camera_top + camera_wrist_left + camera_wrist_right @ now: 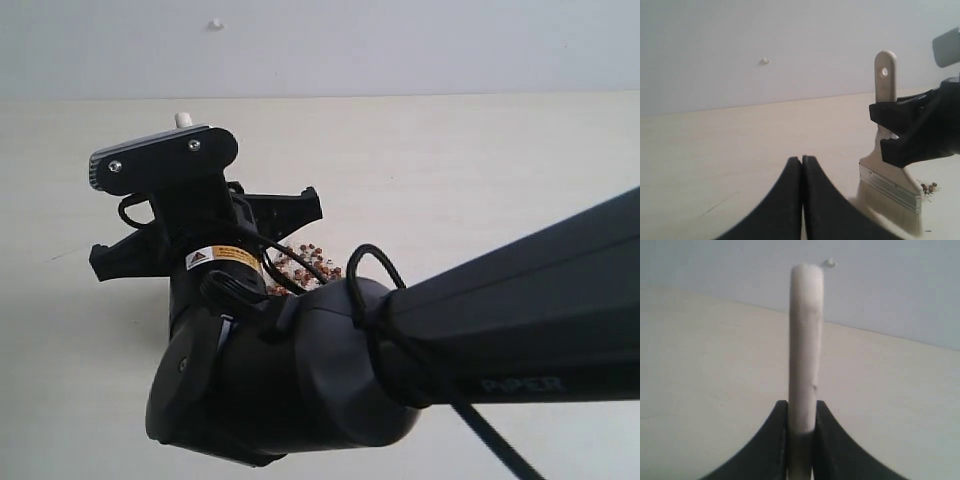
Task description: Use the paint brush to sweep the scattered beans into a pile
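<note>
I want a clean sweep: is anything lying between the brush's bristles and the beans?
Nothing visible does. The paint brush stands bristles-down on the table, a few beans close beside it; the right arm hides much of the rest.

Soft, even, fairly bright light fills all three of your views. The pale worktop (500, 150) looks flat and carries only faint shadows. You see the black arm (520, 310) almost as a silhouette. In the right wrist view the paint brush (804, 340) handle is blurred, out of focus.

Lab-like robot bench: bare pale tabletop (480, 160), blank grey wall (400, 40).
</note>
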### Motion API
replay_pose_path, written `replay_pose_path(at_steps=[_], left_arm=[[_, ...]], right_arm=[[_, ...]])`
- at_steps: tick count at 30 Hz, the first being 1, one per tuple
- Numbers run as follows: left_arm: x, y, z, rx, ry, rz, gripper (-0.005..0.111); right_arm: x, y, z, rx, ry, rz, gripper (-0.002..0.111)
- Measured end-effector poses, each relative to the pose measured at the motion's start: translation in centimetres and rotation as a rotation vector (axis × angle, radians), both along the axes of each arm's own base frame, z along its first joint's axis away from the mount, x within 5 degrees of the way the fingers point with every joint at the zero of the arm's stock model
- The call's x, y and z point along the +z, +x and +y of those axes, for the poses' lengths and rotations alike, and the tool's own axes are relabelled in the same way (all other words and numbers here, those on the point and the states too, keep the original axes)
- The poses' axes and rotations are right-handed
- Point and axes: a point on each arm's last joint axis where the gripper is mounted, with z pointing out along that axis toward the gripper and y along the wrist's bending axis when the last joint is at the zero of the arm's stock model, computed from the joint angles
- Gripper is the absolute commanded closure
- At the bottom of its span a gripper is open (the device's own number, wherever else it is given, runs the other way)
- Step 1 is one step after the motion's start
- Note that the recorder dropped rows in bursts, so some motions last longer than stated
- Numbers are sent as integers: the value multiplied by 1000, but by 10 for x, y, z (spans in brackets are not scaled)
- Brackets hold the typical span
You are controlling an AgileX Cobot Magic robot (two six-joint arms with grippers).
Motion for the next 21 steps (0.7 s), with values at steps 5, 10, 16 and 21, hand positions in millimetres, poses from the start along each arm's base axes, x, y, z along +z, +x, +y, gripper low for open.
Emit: replay_pose_path(at_steps=[5,10,16,21], left_arm=[[0,0,0,0,0,0,107],[0,0,0,0,0,0,107],[0,0,0,0,0,0,107],[0,0,0,0,0,0,107]], right_arm=[[1,1,0,17,-59,-40,108],[3,1,2,42,-73,-68,108],[-6,-6,-1,57,77,-38,108],[-24,-8,-20,110,268,11,108]])
